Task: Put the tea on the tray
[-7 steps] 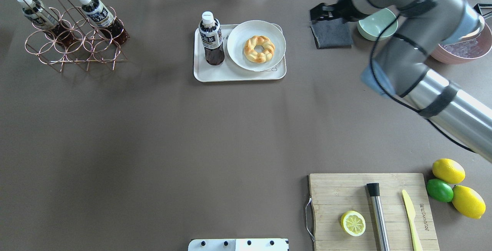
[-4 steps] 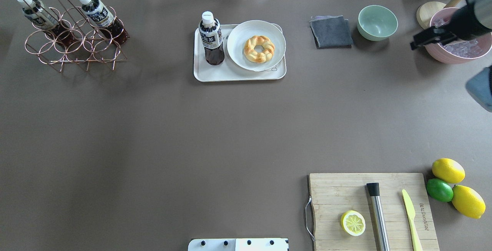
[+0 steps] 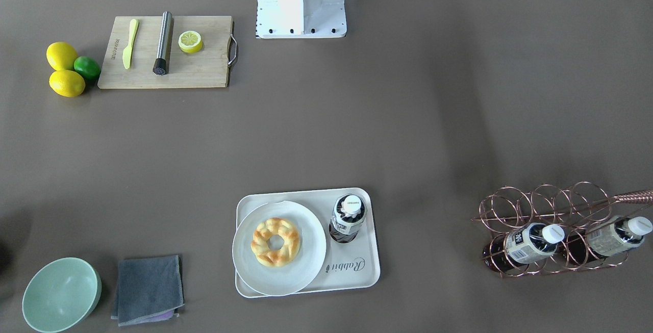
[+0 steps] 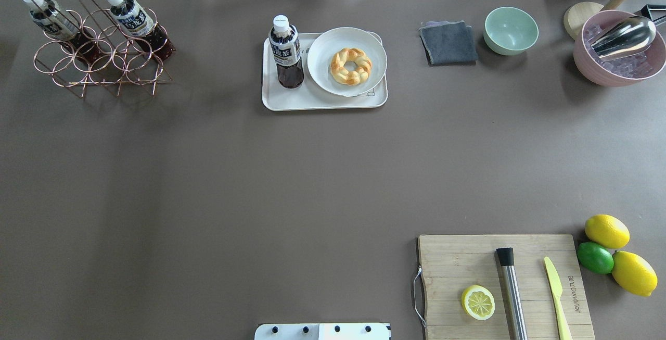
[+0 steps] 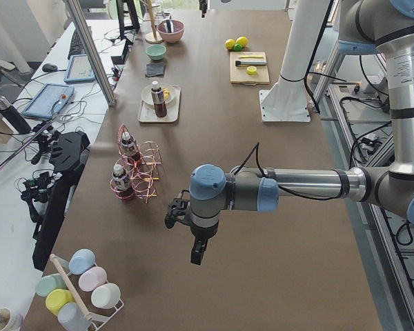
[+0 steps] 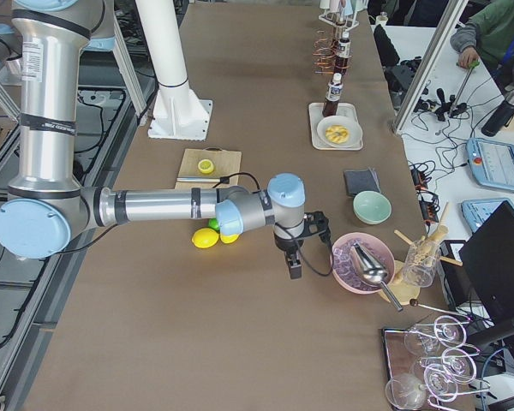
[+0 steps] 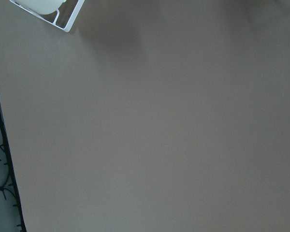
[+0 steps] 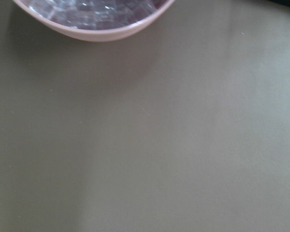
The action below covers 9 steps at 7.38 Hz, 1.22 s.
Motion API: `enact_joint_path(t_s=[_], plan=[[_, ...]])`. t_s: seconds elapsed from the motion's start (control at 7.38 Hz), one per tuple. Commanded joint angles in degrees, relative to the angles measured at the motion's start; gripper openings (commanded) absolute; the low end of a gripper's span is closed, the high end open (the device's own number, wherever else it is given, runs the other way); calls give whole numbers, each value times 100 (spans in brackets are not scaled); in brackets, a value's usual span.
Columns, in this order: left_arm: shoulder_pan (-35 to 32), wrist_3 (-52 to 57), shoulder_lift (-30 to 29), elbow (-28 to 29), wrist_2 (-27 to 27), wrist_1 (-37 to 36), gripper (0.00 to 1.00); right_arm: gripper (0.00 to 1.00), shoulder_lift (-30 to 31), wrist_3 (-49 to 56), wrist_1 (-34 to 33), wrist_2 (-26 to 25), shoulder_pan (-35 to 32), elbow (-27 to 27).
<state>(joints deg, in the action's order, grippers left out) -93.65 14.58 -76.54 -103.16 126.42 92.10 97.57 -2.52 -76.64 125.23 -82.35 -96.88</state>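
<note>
The tea bottle (image 4: 286,51) with a white cap and a dark-blue-and-white label stands upright on the left part of the off-white tray (image 4: 312,101), beside a round plate. It also shows in the front-facing view (image 3: 347,218), standing on the tray (image 3: 352,272) above the "Rabbit" lettering. No gripper touches it. My left gripper (image 5: 196,252) hangs over bare table, far from the tray, in the exterior left view only. My right gripper (image 6: 295,265) is next to the pink bowl in both exterior views. I cannot tell whether either is open or shut.
A plate (image 4: 318,56) with a braided pastry shares the tray. A copper wire rack (image 4: 99,64) with two bottles stands far left. A grey cloth (image 4: 448,43), green bowl (image 4: 511,30) and pink ice bowl (image 4: 619,77) are at the back right. A cutting board (image 4: 468,262) and citrus sit front right.
My right arm has swung away to the right and left the overhead view. The tea bottle, tray and plate have not moved.
</note>
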Motion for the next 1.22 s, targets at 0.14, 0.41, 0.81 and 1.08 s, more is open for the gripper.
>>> enact_joint_path(t_s=[0.14, 0.41, 0.81, 1.08], plan=[[-4, -17, 52, 208, 620, -8, 99, 100, -508, 384, -2451, -42, -704, -451], [-4, 27, 52, 401, 559, 18, 99, 100, -484, 384, -2461, -25, -695, -464], [-22, 36, 52, 507, 559, 62, 99, 100, -467, 375, -2409, 2, -669, -464], [-22, 27, 52, 516, 559, 18, 99, 100, -458, 375, -2408, 11, -660, -481]])
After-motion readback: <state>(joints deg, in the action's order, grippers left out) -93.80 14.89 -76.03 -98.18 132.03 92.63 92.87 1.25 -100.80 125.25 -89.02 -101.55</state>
